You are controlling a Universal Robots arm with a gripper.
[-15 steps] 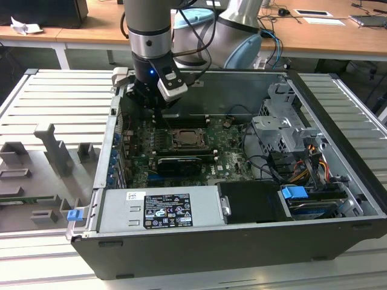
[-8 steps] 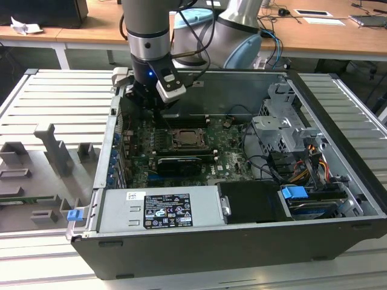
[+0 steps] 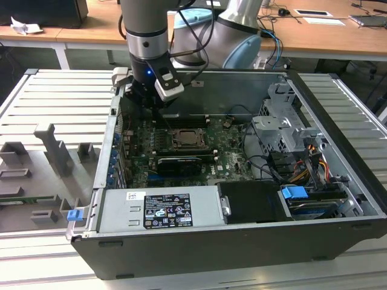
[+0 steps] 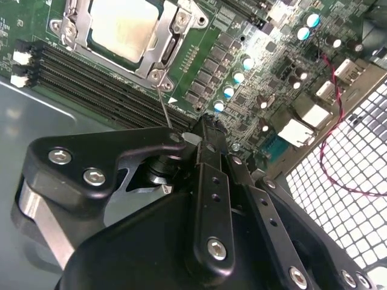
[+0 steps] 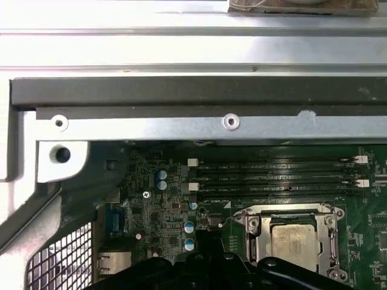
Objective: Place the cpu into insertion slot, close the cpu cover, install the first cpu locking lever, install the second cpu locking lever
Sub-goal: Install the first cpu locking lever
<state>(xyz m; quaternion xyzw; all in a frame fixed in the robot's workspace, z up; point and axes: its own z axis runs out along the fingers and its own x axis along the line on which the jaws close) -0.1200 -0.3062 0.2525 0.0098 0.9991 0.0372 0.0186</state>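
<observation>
The cpu (image 4: 124,27) (image 5: 293,238) lies flat in the insertion slot (image 3: 190,140) on the green motherboard. The silvery cpu cover (image 4: 164,51) (image 5: 329,226) lies down around it, framing its pale face. A thin metal locking lever (image 4: 164,103) rises from the socket's corner, and its free end reaches my fingertips. My gripper (image 4: 204,128) (image 3: 156,109) (image 5: 205,257) hangs low inside the case, just beside the socket toward the exterior view's left. Its black fingers look pressed together. I cannot tell whether they pinch the lever or only touch it.
Long black memory slots (image 5: 272,175) run between the socket and the case's metal wall (image 5: 230,121). A power supply (image 3: 160,208) fills the case's front, and a drive cage (image 3: 284,130) with cables stands at the exterior view's right. Grey fixtures (image 3: 54,151) sit outside, at that view's left.
</observation>
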